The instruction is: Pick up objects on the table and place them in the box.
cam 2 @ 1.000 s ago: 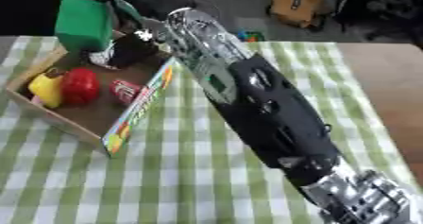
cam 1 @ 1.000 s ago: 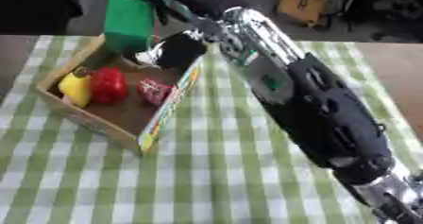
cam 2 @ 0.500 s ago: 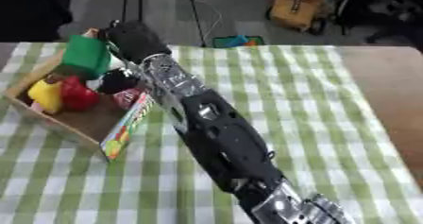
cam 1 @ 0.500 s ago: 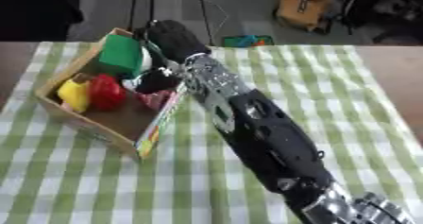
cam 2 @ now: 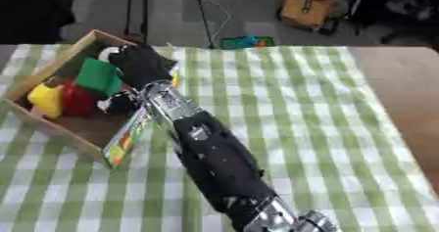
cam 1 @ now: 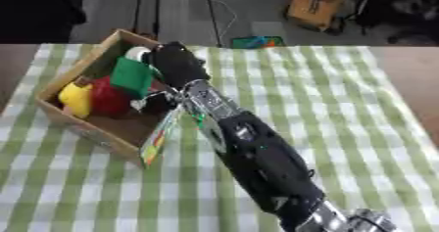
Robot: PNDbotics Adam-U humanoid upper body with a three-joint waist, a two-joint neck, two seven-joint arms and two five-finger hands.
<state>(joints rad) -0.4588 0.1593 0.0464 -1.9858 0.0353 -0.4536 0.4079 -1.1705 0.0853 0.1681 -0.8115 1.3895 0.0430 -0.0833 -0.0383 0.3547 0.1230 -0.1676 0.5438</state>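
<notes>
The right robot hand is reaching over the open box from the near right, its fingers curling around a green block and holding it just inside the box, above the things already there. A yellow item and a red item are lying together in the box's left part, with something white showing at the far wall. Judging by this, the task is looking nearly finished: the checked counter is carrying no other loose object, and only the release of the green block appears to be left. The left eye view is showing more counter to the left of the box; the right eye view is showing more of the bare brown edge at right. The left robot hand is appearing in neither view.
</notes>
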